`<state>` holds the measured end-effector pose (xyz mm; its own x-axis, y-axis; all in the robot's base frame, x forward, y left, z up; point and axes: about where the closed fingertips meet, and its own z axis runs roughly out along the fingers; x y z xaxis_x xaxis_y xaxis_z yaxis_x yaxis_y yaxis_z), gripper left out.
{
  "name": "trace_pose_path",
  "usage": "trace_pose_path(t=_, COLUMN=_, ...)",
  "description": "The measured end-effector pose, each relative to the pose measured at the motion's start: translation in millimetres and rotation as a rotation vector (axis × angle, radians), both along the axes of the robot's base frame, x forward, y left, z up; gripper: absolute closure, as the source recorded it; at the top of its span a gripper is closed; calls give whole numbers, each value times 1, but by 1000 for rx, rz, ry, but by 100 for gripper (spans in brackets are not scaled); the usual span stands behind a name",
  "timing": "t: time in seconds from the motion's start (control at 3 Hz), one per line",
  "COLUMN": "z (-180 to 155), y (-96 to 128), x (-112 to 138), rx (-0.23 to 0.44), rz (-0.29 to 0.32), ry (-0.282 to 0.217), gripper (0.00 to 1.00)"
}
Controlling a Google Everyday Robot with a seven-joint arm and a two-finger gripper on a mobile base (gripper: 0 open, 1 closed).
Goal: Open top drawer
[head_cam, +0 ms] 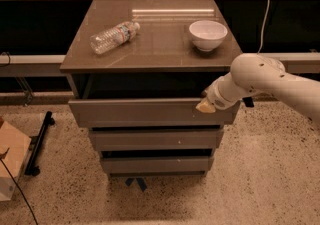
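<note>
A grey-brown cabinet stands on a speckled floor, seen from above and in front. Its top drawer [150, 112], the widest of three, sits partly open, its flat front standing forward of the counter [160, 51] with a dark gap behind it. A white robot arm [270, 81] reaches in from 3 o'clock. Its claw [206, 105] rests at the upper edge of the drawer front, near the right end. The tan tip seems to touch that edge, but whether the claw is open or closed cannot be told. On the counter, a clear plastic bottle [114, 36] lies on its side at 10 o'clock, and a white bowl [207, 34] stands at 2 o'clock. Two narrower drawers [155, 139] below are shut.
</note>
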<state>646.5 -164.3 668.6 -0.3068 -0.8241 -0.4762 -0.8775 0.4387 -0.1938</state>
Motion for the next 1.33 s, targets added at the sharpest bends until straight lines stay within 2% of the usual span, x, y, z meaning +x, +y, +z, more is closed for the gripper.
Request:
trace_pose_path(t=1.0, z=0, y=1, x=0, rx=0, rz=2, ry=3, gripper=11)
trace_pose_path(t=1.33, z=0, y=1, x=0, rx=0, rz=2, ry=3, gripper=0)
